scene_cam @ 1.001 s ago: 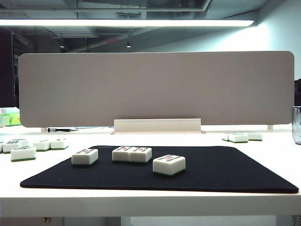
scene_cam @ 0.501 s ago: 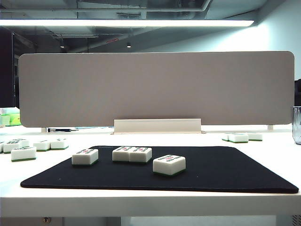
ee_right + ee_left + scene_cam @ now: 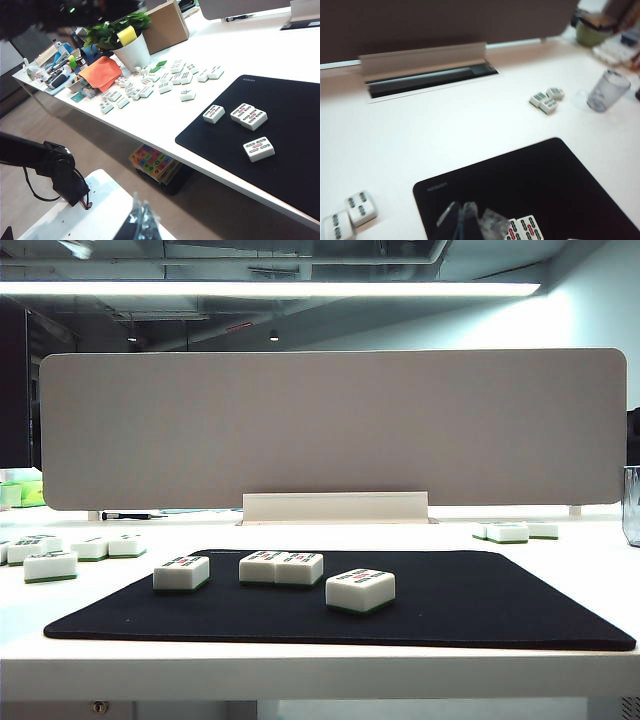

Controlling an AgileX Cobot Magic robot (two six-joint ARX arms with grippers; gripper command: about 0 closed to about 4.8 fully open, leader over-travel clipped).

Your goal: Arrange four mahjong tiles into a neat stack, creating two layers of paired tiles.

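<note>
**Exterior view: four tiles lying flat, no stacking begun**

Exterior view is showing the four mahjong tiles (image 3: 275, 575) all sitting single-layer on the black mat (image 3: 480, 605). One lone tile (image 3: 181, 572) is lying toward the left of the mat; a touching pair (image 3: 281, 567) is sitting side by side near the middle; a fourth tile (image 3: 360, 590) is lying apart, nearer the front edge and to the right of the pair. Nothing is resting on top of anything, so the stack is not existing yet. Judgement: the touching pair could be serving as the lower layer, leaving two tiles to be lifted onto it; essentially all the work is remaining.

Only the tip of a gripper is appearing in this view, at the top left edge.

Left wrist view: the left gripper (image 3: 465, 222) is hanging over the mat's near-left area, fingers drawn together with no gap and nothing between them. Two tile faces (image 3: 524, 230) are showing just beside it. A clear cup (image 3: 606, 90) is standing off the mat.

Right wrist view: the right gripper (image 3: 142, 222) is parked well away from the table, off its front edge, over the robot's white base; only its tip is showing and I cannot tell its opening. Spare tiles (image 3: 150, 87) are scattering across the white table (image 3: 165, 120) beside a potted plant (image 3: 127, 42).
</note>
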